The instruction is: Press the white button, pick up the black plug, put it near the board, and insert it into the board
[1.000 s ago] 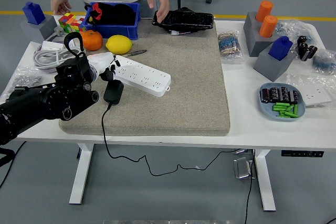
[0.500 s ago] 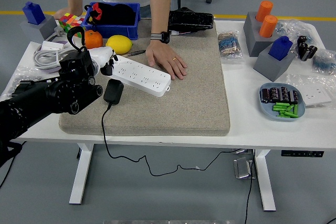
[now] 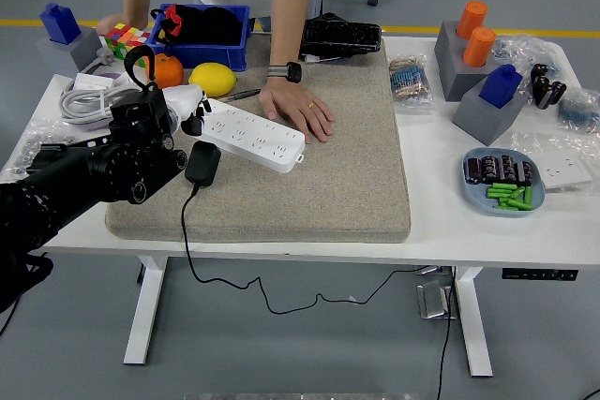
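Observation:
The white power strip (image 3: 255, 134) lies slanted on the beige mat (image 3: 319, 185). My left hand (image 3: 190, 115) hovers at the strip's left end, where its switch sits; contact is hidden by the hand. The black plug (image 3: 202, 163) lies on the mat just below that end, apart from my hand, and its cable (image 3: 187, 250) hangs over the table's front edge. A person's hand (image 3: 300, 110) rests flat on the mat, touching the strip's right end. The right arm is out of view.
Behind my hand are an orange (image 3: 168, 70), a lemon (image 3: 213, 79), a pen (image 3: 241, 95) and a blue bin (image 3: 202, 37). The person's other hand (image 3: 113, 25) is at a colour cube. A black tray (image 3: 339, 35) sits at the mat's far edge. Grey blocks (image 3: 487, 105) and a dish (image 3: 502, 182) stand right.
The person's hand left the black tray and came down flat on the mat beside the strip. My left hand stayed nearly in place at the strip's end. The plug stayed put.

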`<act>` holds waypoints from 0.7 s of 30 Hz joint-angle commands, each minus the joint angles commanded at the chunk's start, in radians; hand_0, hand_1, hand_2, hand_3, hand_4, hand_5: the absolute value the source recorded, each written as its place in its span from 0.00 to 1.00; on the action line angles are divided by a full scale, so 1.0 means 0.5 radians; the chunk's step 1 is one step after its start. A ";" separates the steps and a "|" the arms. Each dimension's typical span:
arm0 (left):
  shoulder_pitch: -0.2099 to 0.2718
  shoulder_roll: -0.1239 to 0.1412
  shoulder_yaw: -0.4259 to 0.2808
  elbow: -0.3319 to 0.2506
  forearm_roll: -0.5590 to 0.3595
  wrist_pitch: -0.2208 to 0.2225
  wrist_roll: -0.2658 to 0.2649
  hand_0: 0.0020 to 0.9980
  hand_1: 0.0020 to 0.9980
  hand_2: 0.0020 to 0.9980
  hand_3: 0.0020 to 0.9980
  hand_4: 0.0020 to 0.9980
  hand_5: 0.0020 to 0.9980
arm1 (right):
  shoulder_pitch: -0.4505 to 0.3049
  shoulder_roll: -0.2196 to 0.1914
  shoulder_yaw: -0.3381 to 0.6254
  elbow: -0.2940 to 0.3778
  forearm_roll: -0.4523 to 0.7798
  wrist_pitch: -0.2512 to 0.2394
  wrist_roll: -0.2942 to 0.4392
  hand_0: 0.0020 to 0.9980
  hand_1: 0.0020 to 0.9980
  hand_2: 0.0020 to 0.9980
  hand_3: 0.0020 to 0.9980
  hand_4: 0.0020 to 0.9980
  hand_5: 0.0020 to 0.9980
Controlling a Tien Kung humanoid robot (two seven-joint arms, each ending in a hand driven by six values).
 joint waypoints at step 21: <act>0.041 -0.072 -0.323 0.116 0.318 -0.117 0.021 0.02 0.03 0.10 0.73 0.00 0.00 | 0.018 -0.002 -0.041 0.013 0.015 0.000 0.001 0.75 0.63 0.60 0.60 0.67 0.37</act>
